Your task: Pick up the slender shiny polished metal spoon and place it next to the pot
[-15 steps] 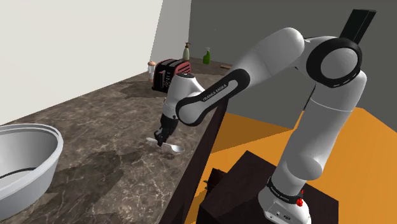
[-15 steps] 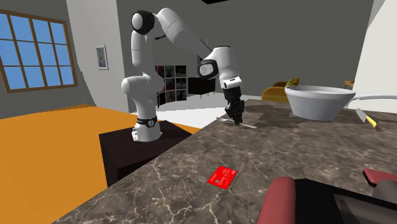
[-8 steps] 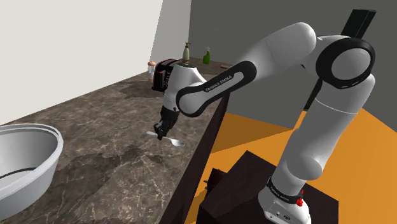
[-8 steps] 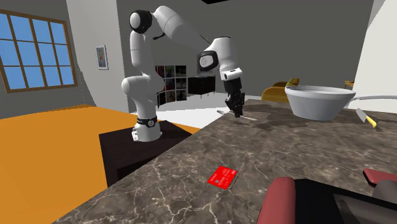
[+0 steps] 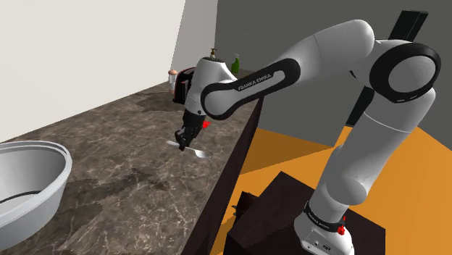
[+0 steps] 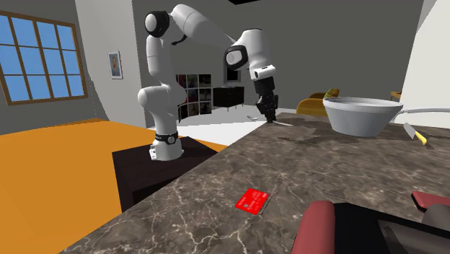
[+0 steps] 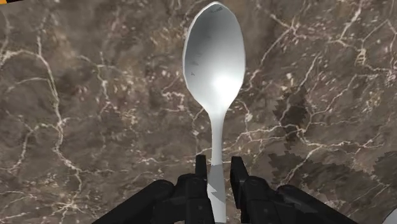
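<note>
Dark brown marble veined with white forms the countertop (image 5: 109,145), which runs along a pale wall, with an orange floor (image 5: 304,152) below its open edge. Over this surface, near the edge on the stand's (image 5: 282,210) side, the black gripper (image 7: 219,164) points downward and its 2 fingers (image 7: 200,167) are pinched on the thin handle of the shiny metal spoon (image 7: 214,63). The spoon's oval bowl reaches out past the fingertips, hollow side toward the wrist camera, and a short end of the handle sticks out behind the fingers in the shoulder view. It looks clear of the marble, though the gap is hard to judge. A large pale grey pot (image 5: 43,156) sits at the shoulder view's lower left, well apart from the spoon. Far along the counter stands a dark red toaster (image 5: 190,78). A red card (image 6: 252,200) lies flat nearer the second exterior camera.
</note>
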Controlling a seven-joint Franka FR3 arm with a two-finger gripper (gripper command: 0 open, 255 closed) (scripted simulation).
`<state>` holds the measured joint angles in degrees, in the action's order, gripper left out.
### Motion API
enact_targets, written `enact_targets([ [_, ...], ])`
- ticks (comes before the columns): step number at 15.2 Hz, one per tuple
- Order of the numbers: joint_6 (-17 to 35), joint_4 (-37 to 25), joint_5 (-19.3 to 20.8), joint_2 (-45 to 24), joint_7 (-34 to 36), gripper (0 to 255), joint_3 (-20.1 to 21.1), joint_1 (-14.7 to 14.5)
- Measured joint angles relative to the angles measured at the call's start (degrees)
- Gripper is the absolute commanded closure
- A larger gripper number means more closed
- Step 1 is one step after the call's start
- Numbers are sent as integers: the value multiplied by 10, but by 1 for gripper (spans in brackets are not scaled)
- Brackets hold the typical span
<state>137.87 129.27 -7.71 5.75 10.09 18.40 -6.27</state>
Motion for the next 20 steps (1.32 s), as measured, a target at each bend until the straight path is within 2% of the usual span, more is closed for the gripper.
enact_targets([
  [20,-157,-111,-3,47,4,255,-9,3],
])
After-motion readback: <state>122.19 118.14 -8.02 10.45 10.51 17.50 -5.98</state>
